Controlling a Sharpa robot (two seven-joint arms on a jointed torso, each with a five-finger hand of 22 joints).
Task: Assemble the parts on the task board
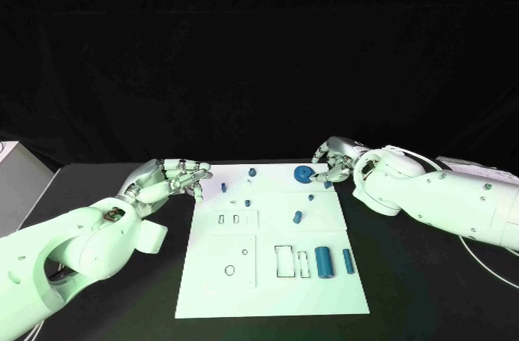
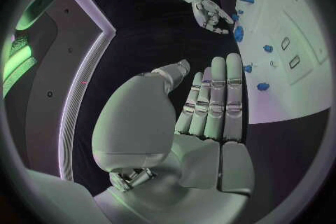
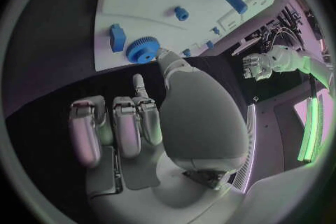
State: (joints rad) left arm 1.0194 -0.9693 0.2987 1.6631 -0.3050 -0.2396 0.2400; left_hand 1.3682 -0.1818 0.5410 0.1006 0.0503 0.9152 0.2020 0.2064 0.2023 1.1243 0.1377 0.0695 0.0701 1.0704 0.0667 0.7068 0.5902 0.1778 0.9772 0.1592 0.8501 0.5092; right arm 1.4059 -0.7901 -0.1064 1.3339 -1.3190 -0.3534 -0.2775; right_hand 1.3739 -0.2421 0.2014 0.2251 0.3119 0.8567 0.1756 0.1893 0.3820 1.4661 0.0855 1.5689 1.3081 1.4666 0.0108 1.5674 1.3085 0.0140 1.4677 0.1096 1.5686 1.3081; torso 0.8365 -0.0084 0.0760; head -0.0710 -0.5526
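Note:
The white task board (image 1: 271, 281) lies in the middle of the black table. A blue gear (image 1: 301, 174) sits near its far edge, with small blue pegs (image 1: 247, 203) scattered around and two blue cylinders (image 1: 323, 264) lying near the right edge. My right hand (image 1: 333, 169) hovers just right of the gear; its thumb tip (image 3: 168, 59) is at the gear's (image 3: 143, 49) rim, and the other fingers (image 3: 115, 123) are half curled and off it. My left hand (image 1: 173, 177) is beside the board's far left corner, with fingers (image 2: 217, 95) straight and nothing in it.
Rectangular and oval sockets (image 1: 283, 261) are cut into the near half of the board. A pale box (image 1: 16, 183) stands at the table's left edge. Black tabletop (image 1: 421, 281) stretches on both sides of the board.

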